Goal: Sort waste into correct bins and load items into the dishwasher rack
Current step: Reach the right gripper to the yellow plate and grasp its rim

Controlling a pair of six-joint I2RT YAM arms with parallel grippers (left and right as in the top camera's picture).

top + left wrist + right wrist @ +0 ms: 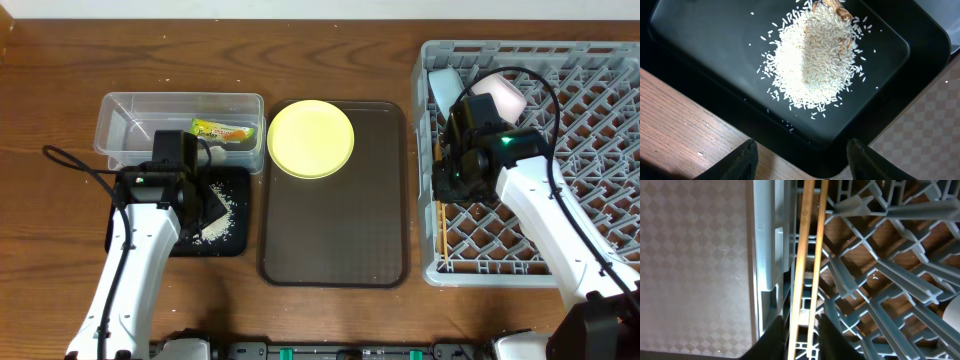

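Wooden chopsticks [804, 240] in rack [765, 255], between fingers of right claw [801, 325]

Wood-grain worktop [330, 50]. Four things sit directly on it. Clear tub [115, 110] at back left, with the black tray [238, 180] right in front of it and edges close. Brown tray [335, 230] in the middle, just beside both. Rack [600, 130] on the right, just beside the brown tray and running past the right edge of view.

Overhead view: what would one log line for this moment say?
left gripper open above black tray of rice | right gripper astride chopsticks in rack, grip unclear | wrapper in tub | plate on brown tray
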